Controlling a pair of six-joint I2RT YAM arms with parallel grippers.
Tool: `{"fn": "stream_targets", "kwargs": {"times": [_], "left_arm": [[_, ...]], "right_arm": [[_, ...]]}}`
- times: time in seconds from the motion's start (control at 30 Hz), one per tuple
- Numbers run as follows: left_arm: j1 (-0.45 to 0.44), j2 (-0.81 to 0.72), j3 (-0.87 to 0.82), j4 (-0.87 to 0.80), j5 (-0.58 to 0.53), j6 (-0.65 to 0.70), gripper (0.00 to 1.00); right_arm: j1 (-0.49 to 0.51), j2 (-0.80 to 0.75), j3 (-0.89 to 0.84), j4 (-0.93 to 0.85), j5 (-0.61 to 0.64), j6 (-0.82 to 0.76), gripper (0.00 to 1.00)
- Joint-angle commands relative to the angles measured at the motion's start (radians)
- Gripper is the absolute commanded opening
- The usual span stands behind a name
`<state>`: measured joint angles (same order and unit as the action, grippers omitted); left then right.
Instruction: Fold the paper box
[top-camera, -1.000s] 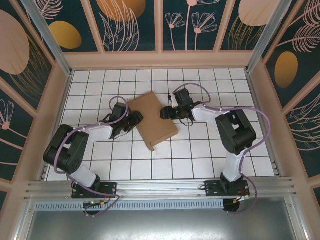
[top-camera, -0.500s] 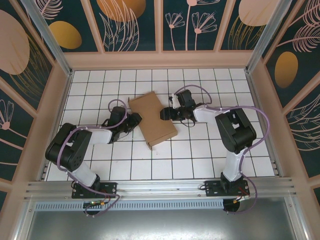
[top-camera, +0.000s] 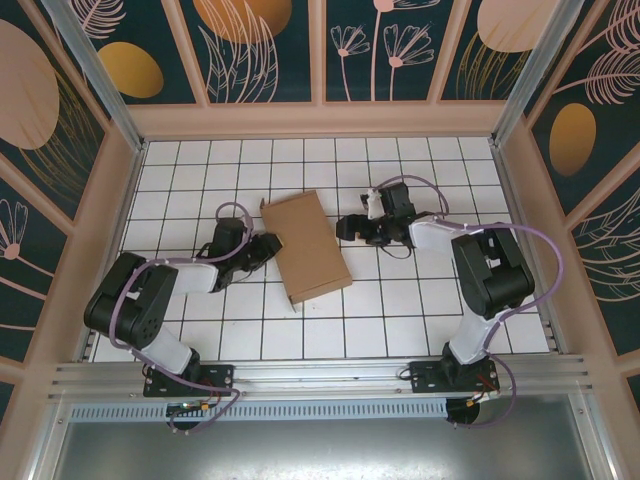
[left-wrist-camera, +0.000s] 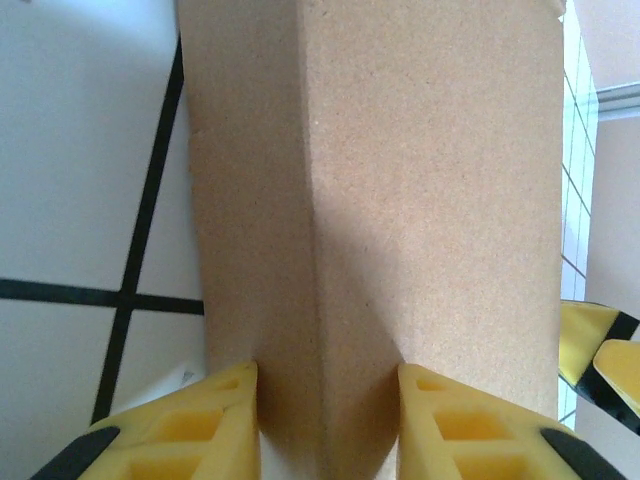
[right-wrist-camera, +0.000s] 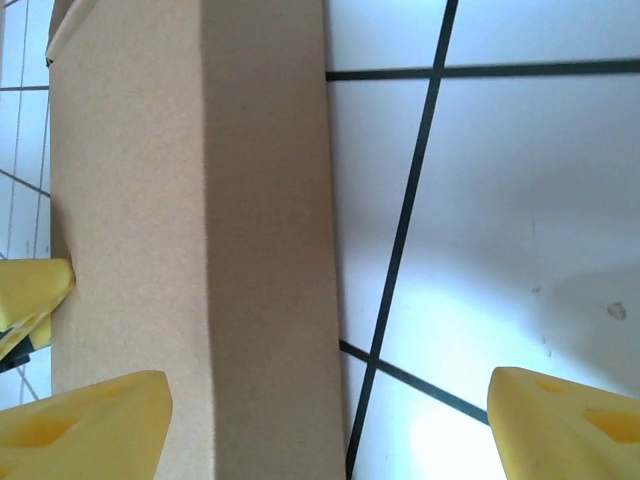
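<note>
**Overhead and wrist views, read from near to far, with the box as landmark.** We take the paper box (top-camera: 305, 245) as our reference. It is a slim, closed rectangle of plain brown cardboard lying flat on the white gridded table (top-camera: 400, 310). Its long axis runs near to far, and its far end sits a little left of its near end.

**(a)** About midway along the box's left long edge, the left gripper (top-camera: 271, 243) meets the cardboard. In the left wrist view its yellow fingers (left-wrist-camera: 190, 435) stand part-way apart. They sit astride the ridge where the box's shaded side wall meets its lighter top face, and cardboard fills the gap between them. We cannot tell whether they pinch the box or merely rest against it.

**(b)** Slightly farther along, the right gripper (top-camera: 344, 228) lies just beside the box's right long edge, with a narrow strip of table between them. In the right wrist view its yellow fingers (right-wrist-camera: 565, 420) are spread wide and hold nothing. One sits in front of the box's top face, and the other is well out over bare tile.

**(c)** Each wrist view also catches the opposite gripper's yellow tips across the box.

**(d)** Beyond the box's far short edge, tiles run on to the pale back wall (top-camera: 320, 120).
</note>
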<state>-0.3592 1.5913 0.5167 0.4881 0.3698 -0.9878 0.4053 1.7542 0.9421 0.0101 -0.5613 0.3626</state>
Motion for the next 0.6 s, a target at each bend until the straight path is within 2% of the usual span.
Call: {"fn": "stream_targets", "kwargs": {"times": [0.0,0.3,0.57], "left_arm": [[0.019,-0.007,-0.047,-0.026,0.048,0.027,0.30],[0.045,0.038,-0.084,0.069,0.120,-0.006,0.26],[0.048,0.044,-0.093,0.117,0.145,-0.023,0.24]], "right_arm": [[0.008,0.025,-0.011,0.064,-0.135,0.026,0.85],[0.027,0.151,-0.005,0.131,-0.267,0.085,0.92],[0.070,0.187,-0.037,0.294,-0.393,0.176,0.89]]}}
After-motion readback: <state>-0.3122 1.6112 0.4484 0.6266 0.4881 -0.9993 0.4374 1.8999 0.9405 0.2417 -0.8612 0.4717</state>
